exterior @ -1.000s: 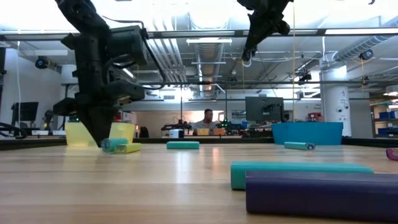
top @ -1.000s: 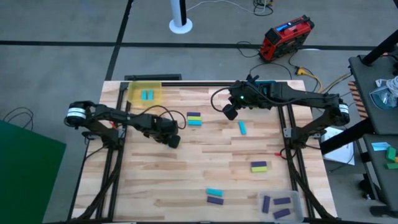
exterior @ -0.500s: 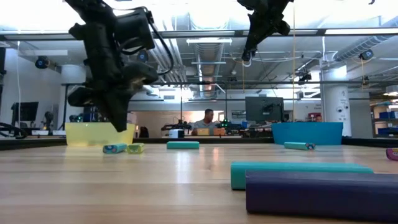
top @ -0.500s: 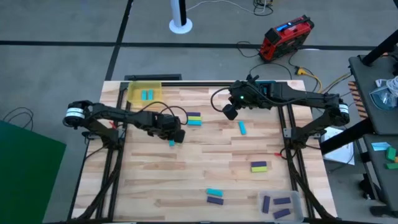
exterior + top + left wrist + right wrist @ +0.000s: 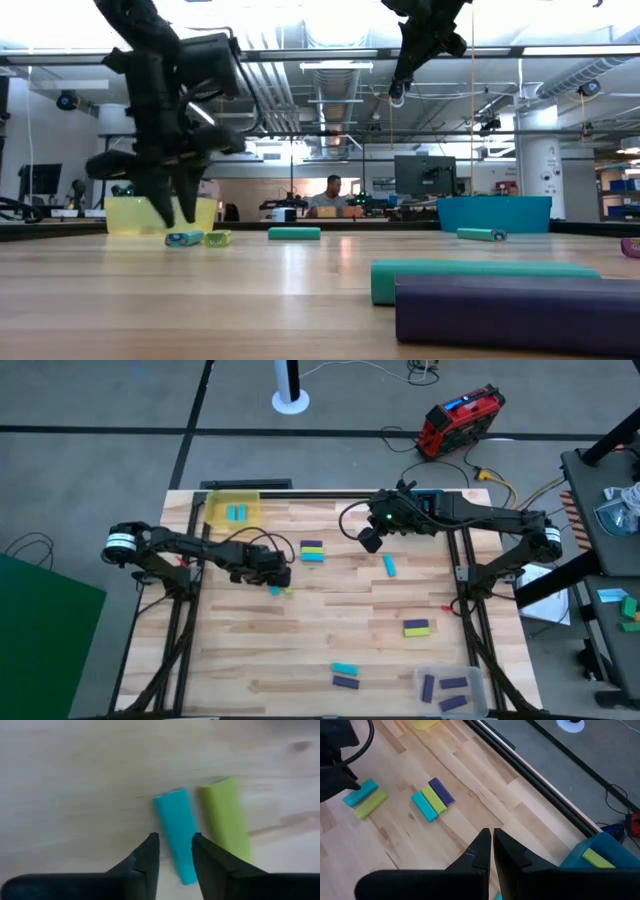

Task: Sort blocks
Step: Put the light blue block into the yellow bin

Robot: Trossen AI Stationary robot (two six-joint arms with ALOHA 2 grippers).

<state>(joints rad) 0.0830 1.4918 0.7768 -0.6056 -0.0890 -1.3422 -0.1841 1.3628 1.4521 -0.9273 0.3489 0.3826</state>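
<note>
A cyan block (image 5: 175, 832) lies flat on the wooden table with a yellow-green block (image 5: 227, 820) close beside it; both also show in the high view as the cyan block (image 5: 274, 590) and the yellow-green block (image 5: 286, 589). My left gripper (image 5: 175, 857) hovers open just above them, a finger on each side of the cyan block's near end; in the low view my left gripper (image 5: 176, 218) stands clear of the table. My right gripper (image 5: 369, 541) hangs shut high over the table's far middle, and its wrist view shows my right gripper (image 5: 491, 837) with nothing in it.
A yellow bin (image 5: 232, 510) at the far left holds two cyan blocks. A blue bin (image 5: 600, 852) stands at the far right, a clear tray (image 5: 452, 690) with purple blocks at the near right. More blocks lie in a trio (image 5: 312, 550), singly (image 5: 389, 565) and in pairs (image 5: 416, 627), (image 5: 345, 675).
My left gripper was down at the cyan block on the table. It rose and tipped, leaving the block flat beside the yellow-green one, then came back down a little toward the table's left. My right arm kept still.
</note>
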